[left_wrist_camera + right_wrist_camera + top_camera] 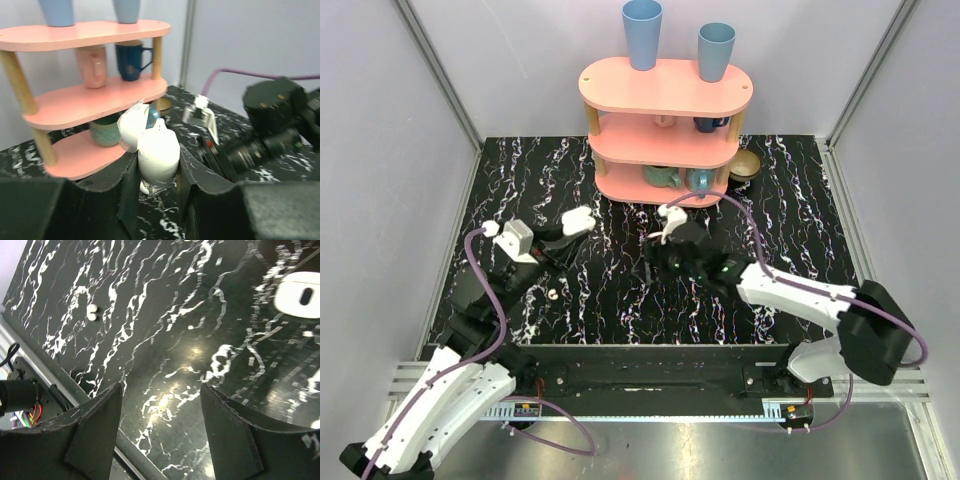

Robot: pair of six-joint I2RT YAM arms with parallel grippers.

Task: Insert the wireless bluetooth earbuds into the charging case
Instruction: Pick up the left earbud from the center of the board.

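The white glossy charging case [159,150] is pinched between my left gripper's [156,166] fingers, its lid [131,127] hinged open; in the top view the case [578,220] is at the centre left of the black marbled mat. My left gripper [563,232] is shut on it. A small white earbud [552,294] lies on the mat nearer the front, also showing in the right wrist view [92,312]. My right gripper [655,262] hovers over the middle of the mat, open and empty [160,390]. No second earbud shows clearly.
A pink three-tier shelf [665,85] with mugs and two blue cups [642,33] stands at the back. A round wooden piece [746,165] lies beside it. Grey walls close both sides. A metal rail [650,355] runs along the front edge.
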